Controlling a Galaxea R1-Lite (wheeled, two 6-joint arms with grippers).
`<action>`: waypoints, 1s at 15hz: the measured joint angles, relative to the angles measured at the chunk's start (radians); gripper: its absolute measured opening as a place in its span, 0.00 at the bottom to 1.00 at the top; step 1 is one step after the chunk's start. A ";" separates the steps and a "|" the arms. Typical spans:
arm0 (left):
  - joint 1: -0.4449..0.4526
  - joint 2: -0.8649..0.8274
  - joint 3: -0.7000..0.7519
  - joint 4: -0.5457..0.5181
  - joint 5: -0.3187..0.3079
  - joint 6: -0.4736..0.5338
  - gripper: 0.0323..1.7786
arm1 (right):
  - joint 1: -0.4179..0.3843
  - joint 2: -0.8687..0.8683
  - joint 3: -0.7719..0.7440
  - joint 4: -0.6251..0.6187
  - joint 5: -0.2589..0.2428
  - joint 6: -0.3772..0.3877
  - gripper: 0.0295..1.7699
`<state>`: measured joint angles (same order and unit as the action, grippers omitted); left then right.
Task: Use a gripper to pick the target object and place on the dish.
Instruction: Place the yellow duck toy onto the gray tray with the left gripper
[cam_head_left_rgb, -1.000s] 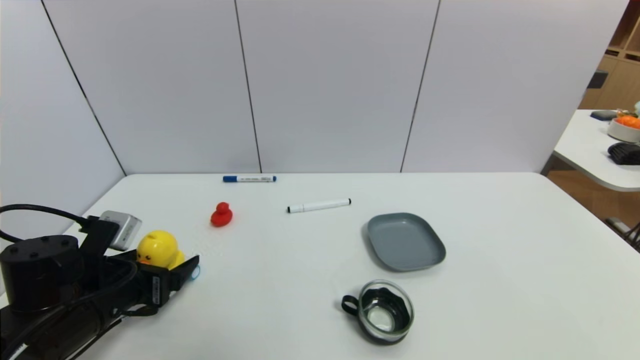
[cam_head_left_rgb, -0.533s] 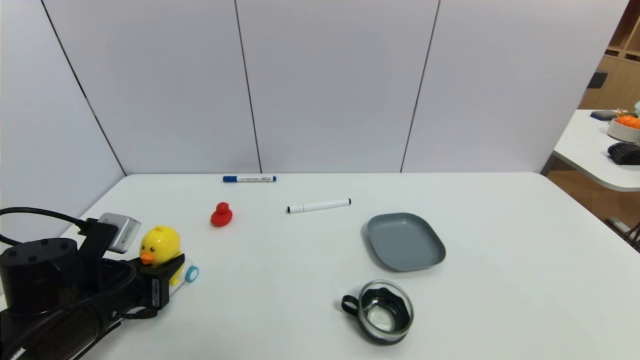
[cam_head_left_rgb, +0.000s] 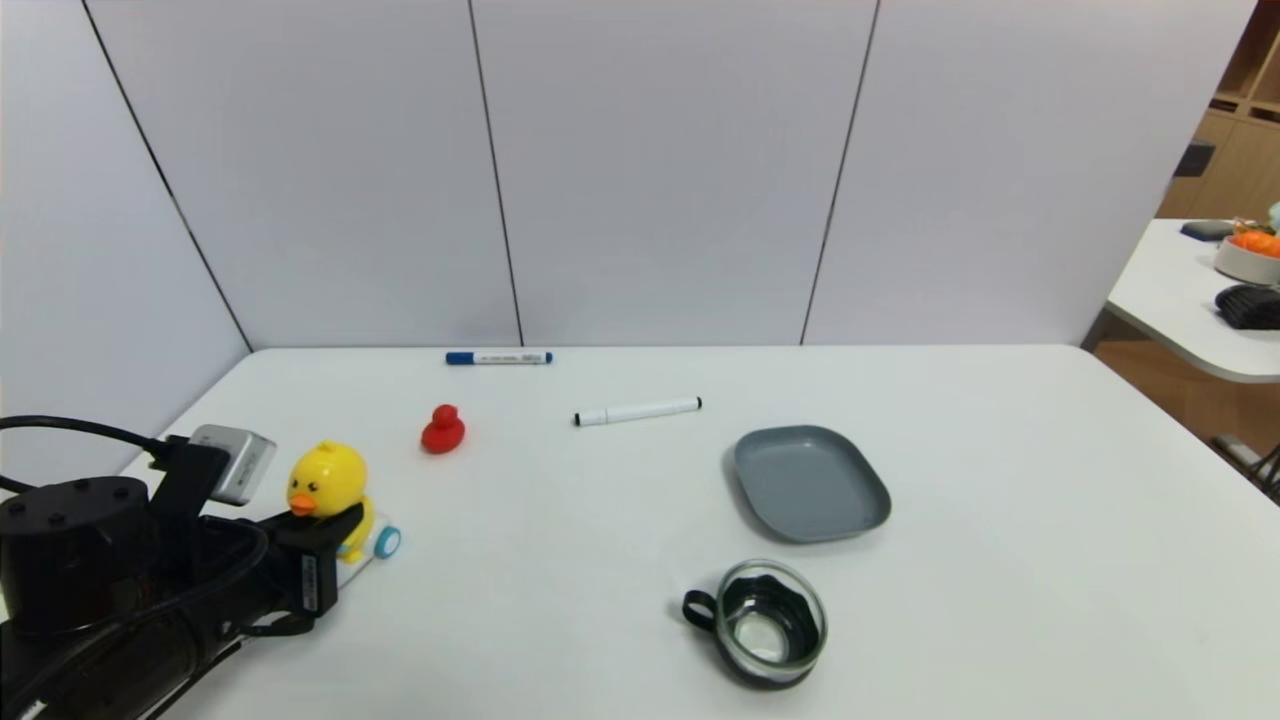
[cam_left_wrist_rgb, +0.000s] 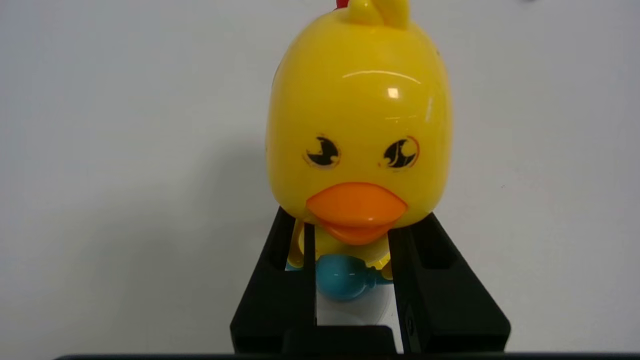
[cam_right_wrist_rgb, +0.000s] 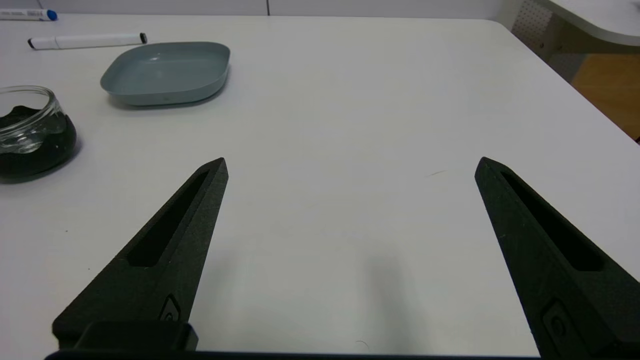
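Gripping the yellow duck toy (cam_head_left_rgb: 330, 487) low on its body, the left gripper (cam_head_left_rgb: 330, 535) is found at the near left corner of the tabletop (cam_head_left_rgb: 1000, 600). In the left wrist view the two black fingers (cam_left_wrist_rgb: 280, 295) are seen closed against either side of the toy (cam_left_wrist_rgb: 359, 130) beneath its orange beak, with a blue wheel visible in the narrow gap between them. The toy faces the wrist camera and stands upright. In the head view a blue wheel and part of the white scooter are seen just beyond the fingers, close to the tabletop; whether the wheels touch the surface cannot be told.

The right gripper (cam_right_wrist_rgb: 350, 167) is recorded only in its own wrist view, low over a bare stretch of tabletop, its fingers (cam_right_wrist_rgb: 165, 250) spread wide with nothing between them.

The grey dish (cam_head_left_rgb: 810, 482) lies right of centre, well apart from the toy, with nothing on it. A glass cup with a black handle (cam_head_left_rgb: 770, 622) stands just nearer than the dish. A small red duck (cam_head_left_rgb: 442, 430) sits beyond the yellow toy. A white marker with a black cap (cam_head_left_rgb: 638, 411) lies mid-table, and a blue-capped marker (cam_head_left_rgb: 498, 357) lies at the far edge against the wall panels.
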<state>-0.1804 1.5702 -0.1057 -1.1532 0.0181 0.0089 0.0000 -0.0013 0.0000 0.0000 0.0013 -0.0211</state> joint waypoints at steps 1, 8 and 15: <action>0.000 -0.003 -0.003 -0.001 0.000 0.000 0.23 | 0.000 0.000 0.000 0.000 0.000 0.000 0.97; -0.054 -0.048 -0.127 0.022 -0.002 0.061 0.23 | 0.000 0.000 0.000 0.000 0.000 0.000 0.97; -0.256 0.023 -0.413 0.178 -0.010 0.132 0.23 | 0.000 0.000 0.000 0.000 0.000 0.000 0.97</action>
<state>-0.4366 1.5932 -0.5185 -0.9755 0.0081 0.1409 0.0000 -0.0013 0.0000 0.0000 0.0013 -0.0215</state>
